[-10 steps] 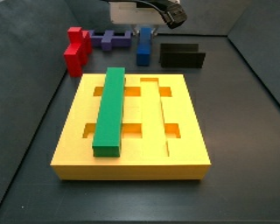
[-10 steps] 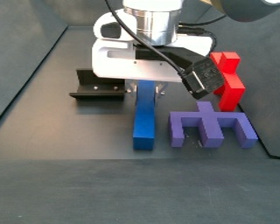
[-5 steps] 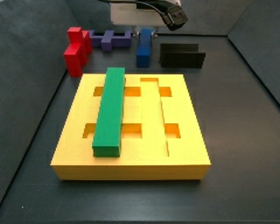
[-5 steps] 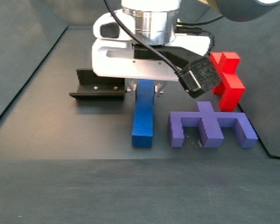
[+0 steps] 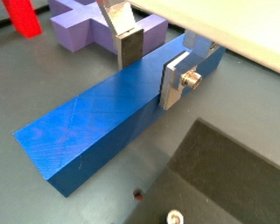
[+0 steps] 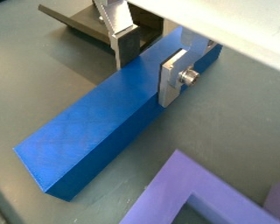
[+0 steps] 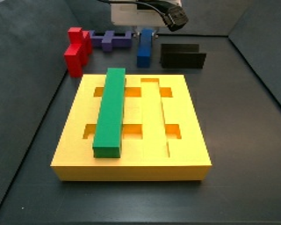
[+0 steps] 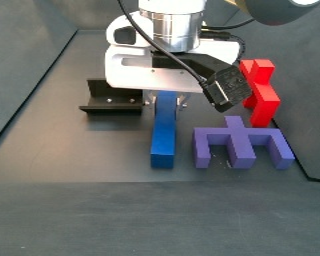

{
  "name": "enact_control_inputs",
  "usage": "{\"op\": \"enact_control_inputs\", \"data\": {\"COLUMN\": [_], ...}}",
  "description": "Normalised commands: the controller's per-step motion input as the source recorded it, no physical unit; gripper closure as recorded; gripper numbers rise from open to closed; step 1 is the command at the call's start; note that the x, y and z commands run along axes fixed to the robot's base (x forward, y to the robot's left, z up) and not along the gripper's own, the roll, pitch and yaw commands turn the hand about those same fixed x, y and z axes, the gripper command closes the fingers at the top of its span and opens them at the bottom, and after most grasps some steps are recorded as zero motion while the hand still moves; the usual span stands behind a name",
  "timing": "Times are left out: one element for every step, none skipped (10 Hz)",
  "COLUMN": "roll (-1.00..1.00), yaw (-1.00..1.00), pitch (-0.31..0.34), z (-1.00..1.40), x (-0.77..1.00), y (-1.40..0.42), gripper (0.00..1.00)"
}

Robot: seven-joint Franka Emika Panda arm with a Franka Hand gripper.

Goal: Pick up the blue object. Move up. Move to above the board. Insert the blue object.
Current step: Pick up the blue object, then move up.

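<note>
The blue object point(image 5: 108, 122) is a long blue bar lying flat on the dark floor point(image 8: 156, 130), seen in both wrist views point(image 6: 101, 118). My gripper point(image 5: 152, 63) straddles it near its middle. One dark pad point(image 5: 129, 49) sits against the bar's far long side, and a silver finger point(image 6: 173, 77) lies against its near side. The gripper is shut on the bar. In a side view the gripper point(image 7: 144, 32) is at the back of the floor, well behind the yellow board point(image 7: 133, 123). A green bar point(image 7: 111, 110) lies in one of the board's grooves.
A purple notched block point(image 8: 240, 143) lies right beside the bar. A red block point(image 8: 263, 92) stands behind the purple one. The dark fixture point(image 8: 111, 101) is on the bar's other side. Dark walls enclose the floor.
</note>
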Motion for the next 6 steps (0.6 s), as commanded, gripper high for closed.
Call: {"op": "enact_control_inputs", "data": {"roll": [0.00,0.00,0.00,0.00,0.01,0.04], "yaw": [0.00,0.00,0.00,-0.05,-0.06,-0.03], "pitch": [0.000,0.000,0.000,0.019,0.044,0.001], "z": [0.00,0.00,0.83,0.80,0.61,0.23], "x": [0.00,0.00,0.00,-0.03,-0.07,-0.02], "y": [0.00,0.00,0.00,-0.02,-0.01,-0.01], "gripper": [1.00,1.00,1.00,1.00,1.00,1.00]}}
